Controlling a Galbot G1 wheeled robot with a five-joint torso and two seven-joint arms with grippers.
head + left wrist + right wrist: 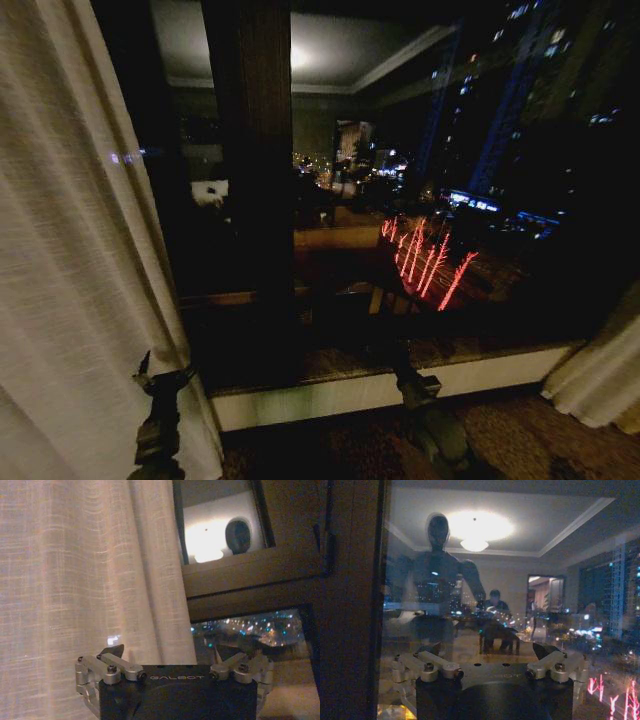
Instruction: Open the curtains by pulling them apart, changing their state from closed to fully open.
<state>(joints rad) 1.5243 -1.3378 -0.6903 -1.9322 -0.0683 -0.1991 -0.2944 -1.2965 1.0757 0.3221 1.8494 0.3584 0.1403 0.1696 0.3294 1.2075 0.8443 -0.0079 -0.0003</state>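
Observation:
The sheer cream-white curtains stand apart. The left panel hangs bunched at the left side of the window, and the right panel shows low at the far right. My left gripper is low beside the left panel's inner edge. In the left wrist view this gripper is open, with the curtain cloth just ahead and its edge falling between the spread fingers. My right gripper points at the bare glass near the sill, and the right wrist view shows it open with nothing in it.
A dark vertical window post divides the glass, which shows city lights and a reflection of the room. A pale sill runs below the window just ahead of both grippers. Patterned carpet lies under the arms.

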